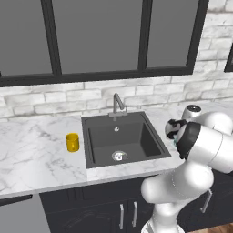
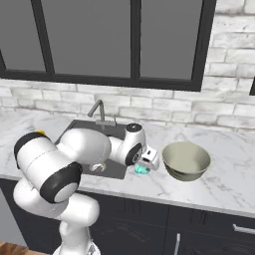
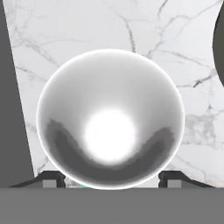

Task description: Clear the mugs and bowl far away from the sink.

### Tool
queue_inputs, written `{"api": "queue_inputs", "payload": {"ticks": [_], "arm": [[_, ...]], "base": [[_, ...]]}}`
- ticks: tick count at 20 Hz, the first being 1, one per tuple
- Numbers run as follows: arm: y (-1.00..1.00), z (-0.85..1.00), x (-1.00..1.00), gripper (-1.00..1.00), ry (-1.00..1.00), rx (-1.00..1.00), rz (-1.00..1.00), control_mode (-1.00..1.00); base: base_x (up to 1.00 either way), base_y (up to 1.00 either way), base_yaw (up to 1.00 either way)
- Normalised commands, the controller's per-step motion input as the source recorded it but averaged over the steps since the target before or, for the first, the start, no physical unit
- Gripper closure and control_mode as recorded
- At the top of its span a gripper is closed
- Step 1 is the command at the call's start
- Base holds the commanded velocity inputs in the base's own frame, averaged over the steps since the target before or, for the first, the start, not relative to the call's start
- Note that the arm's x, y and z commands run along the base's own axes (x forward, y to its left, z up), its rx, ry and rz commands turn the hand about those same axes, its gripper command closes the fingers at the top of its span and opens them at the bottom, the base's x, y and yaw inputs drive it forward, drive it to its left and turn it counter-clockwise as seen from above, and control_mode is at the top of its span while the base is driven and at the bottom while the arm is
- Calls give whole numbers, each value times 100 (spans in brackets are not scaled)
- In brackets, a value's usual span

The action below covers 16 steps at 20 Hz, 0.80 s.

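The teal mug stands on the marble counter just right of the black sink. My gripper hangs straight over it, open. In the hand view I look down into the mug's pale inside, and my gripper has a dark fingertip at each side of the mug, wide apart. The greyish olive bowl sits on the counter close to the right of the mug. Left of the sink, upright on the counter, is the yellow mug.
A slim grey faucet rises behind the sink, against the white brick wall under dark-framed windows. The counter's front edge runs above dark cabinets. My own arm blocks the counter right of the sink in the left base view.
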Motion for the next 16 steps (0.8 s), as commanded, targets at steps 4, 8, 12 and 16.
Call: {"api": "queue_inputs", "payload": {"ticks": [4,8,12,16], "arm": [[0,0,0,100,0,0,0,-100],[0,5,0,100,0,0,0,-100],[10,57,-18,100,-11,0,-1,-100],[22,98,-41,100,-24,0,0,-100]], "base": [[0,0,0],[0,0,0],[0,0,0],[0,0,0]]}}
